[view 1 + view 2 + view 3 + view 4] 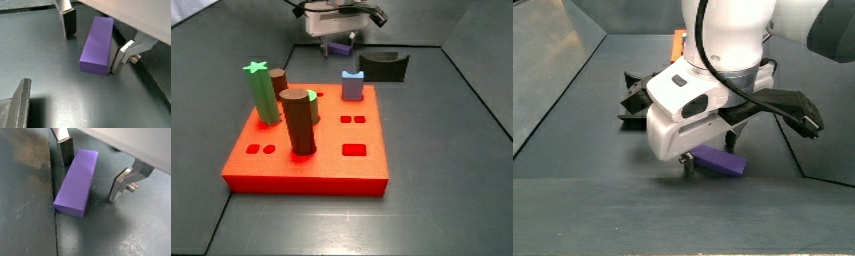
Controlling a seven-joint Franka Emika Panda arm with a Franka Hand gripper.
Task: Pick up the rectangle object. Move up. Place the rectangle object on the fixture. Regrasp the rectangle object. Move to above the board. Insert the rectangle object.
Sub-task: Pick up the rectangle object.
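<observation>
Lying flat on the dark grey bench (80,100), the smooth purple rectangular block (97,45) sits between the gripper's (93,37) two silver plate fingers (123,56), which stand spread wide to either side of it. In both wrist views one finger is just beside the block's long face and the other stands apart from it; neither clearly presses it. In a side view the block (339,46) lies beyond the flat red-orange board (311,140), just beside the dark fixture (382,66) with the curved recess. Brown, green and blue-grey pegs stand upright on the board.
</observation>
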